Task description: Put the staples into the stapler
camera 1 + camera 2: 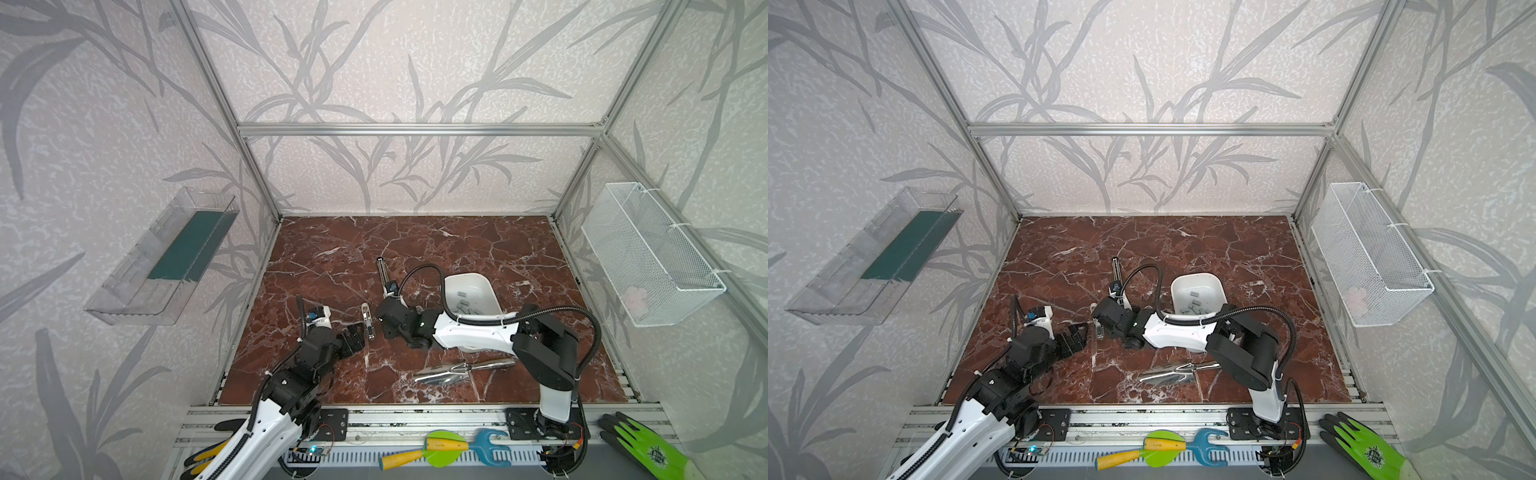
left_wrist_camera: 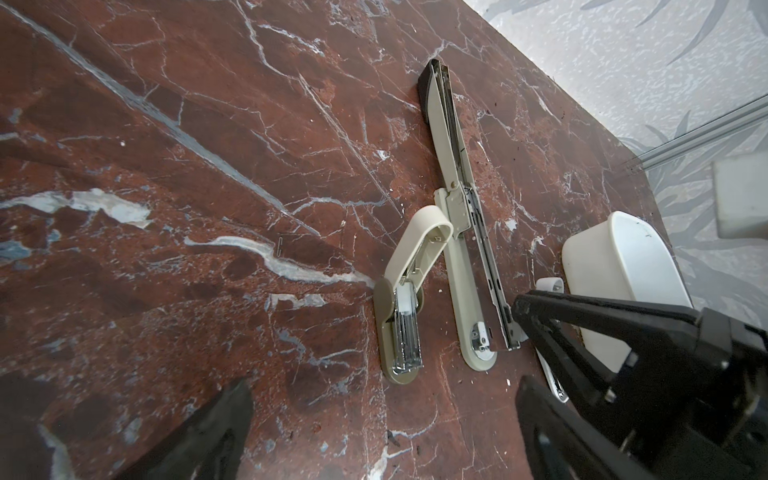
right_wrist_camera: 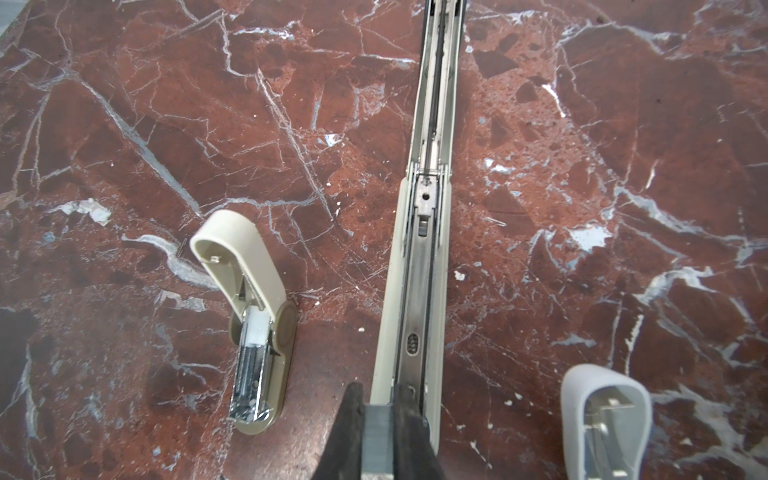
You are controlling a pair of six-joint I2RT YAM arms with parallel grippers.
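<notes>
A long beige stapler (image 1: 381, 270) (image 3: 419, 291) lies opened flat on the marble table, its metal magazine channel facing up. My right gripper (image 3: 378, 411) is shut on a grey strip of staples (image 3: 377, 436), just above the near end of that channel. The left wrist view shows its black fingertips (image 2: 524, 309) close to the channel end. More staples (image 1: 465, 308) lie loose in a white bowl (image 1: 457, 282) behind the right arm. My left gripper (image 2: 382, 419) (image 1: 355, 338) stands wide open and empty on the left, short of a small beige stapler (image 2: 401, 328) that lies open.
A pale small stapler (image 3: 602, 415) lies right of the long one, beside the bowl. A shiny metal trowel (image 1: 457, 370) rests near the table's front. A wire basket (image 1: 652, 257) hangs on the right wall and a clear tray (image 1: 162, 257) on the left wall.
</notes>
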